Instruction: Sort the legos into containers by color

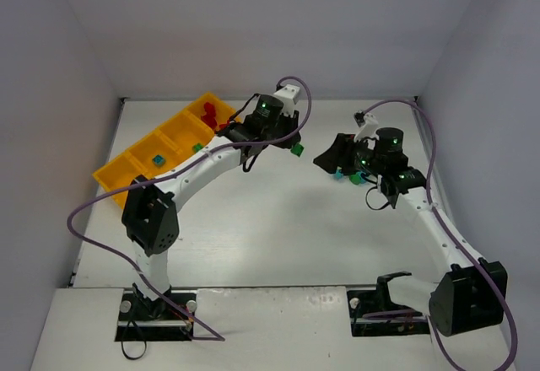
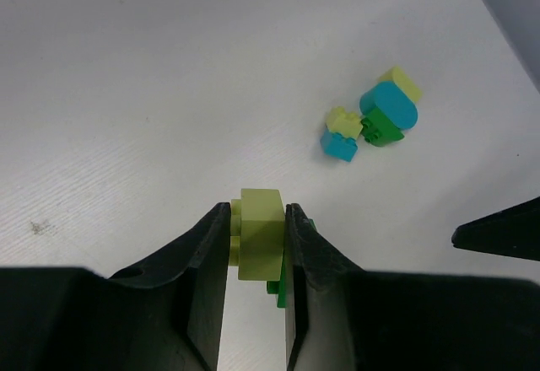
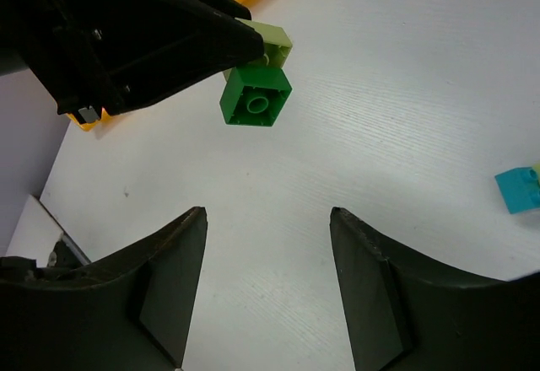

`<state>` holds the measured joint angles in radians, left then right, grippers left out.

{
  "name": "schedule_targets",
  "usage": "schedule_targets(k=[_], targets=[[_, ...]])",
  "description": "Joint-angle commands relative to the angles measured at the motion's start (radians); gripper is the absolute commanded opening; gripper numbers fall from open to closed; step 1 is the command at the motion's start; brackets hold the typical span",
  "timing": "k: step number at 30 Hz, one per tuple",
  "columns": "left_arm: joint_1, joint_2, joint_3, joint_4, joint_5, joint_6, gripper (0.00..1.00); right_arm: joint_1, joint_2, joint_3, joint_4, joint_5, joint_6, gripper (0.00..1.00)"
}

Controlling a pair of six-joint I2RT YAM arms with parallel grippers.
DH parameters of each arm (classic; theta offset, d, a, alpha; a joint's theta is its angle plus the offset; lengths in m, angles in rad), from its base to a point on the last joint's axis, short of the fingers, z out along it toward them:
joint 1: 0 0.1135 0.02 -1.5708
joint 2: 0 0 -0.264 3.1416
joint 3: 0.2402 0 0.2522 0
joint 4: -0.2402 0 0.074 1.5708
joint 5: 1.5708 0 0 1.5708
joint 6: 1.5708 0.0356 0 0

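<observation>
Left end effector [image 2: 256, 219] clenched on yellow-green brick [image 2: 260, 249], green brick [image 3: 256, 95] stuck beneath, held above surface [image 2: 126, 93] between tray [image 1: 108, 175] and cluster [image 2: 371, 118]. Right end effector [image 3: 268, 244] released, empty. Tray held reds [image 1: 211, 118], green piece [image 1: 196, 147], blue piece [image 1: 156, 159]. Cluster unsorted; judged roughly half done.

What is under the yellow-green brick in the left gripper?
A green brick hangs attached below the yellow-green brick, hollow underside toward the right wrist camera. From the left wrist, the left gripper covers all but a green sliver.
</observation>
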<state>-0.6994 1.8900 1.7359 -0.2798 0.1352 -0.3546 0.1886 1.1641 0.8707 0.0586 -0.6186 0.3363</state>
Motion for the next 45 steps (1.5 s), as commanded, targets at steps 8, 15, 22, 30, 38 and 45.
schedule_targets(k=[8, 15, 22, 30, 38, 45], targets=[[-0.020, -0.160, -0.137, 0.251, 0.035, -0.009, 0.00, -0.002, 0.046, 0.068, 0.162, -0.116, 0.098, 0.61], [-0.043, -0.204, -0.191, 0.320, 0.044, 0.012, 0.00, 0.005, 0.068, 0.062, 0.196, -0.141, 0.130, 0.65], [-0.064, -0.239, -0.223, 0.355, 0.053, 0.025, 0.00, 0.011, 0.082, 0.062, 0.201, -0.136, 0.127, 0.70], [-0.086, -0.262, -0.239, 0.361, 0.055, 0.031, 0.00, 0.017, 0.097, 0.070, 0.216, -0.136, 0.132, 0.68], [-0.098, -0.256, -0.236, 0.358, 0.040, 0.046, 0.00, 0.032, 0.103, 0.071, 0.231, -0.141, 0.139, 0.65], [-0.103, -0.256, -0.236, 0.353, 0.038, 0.049, 0.00, 0.034, 0.105, 0.070, 0.233, -0.139, 0.141, 0.56]])
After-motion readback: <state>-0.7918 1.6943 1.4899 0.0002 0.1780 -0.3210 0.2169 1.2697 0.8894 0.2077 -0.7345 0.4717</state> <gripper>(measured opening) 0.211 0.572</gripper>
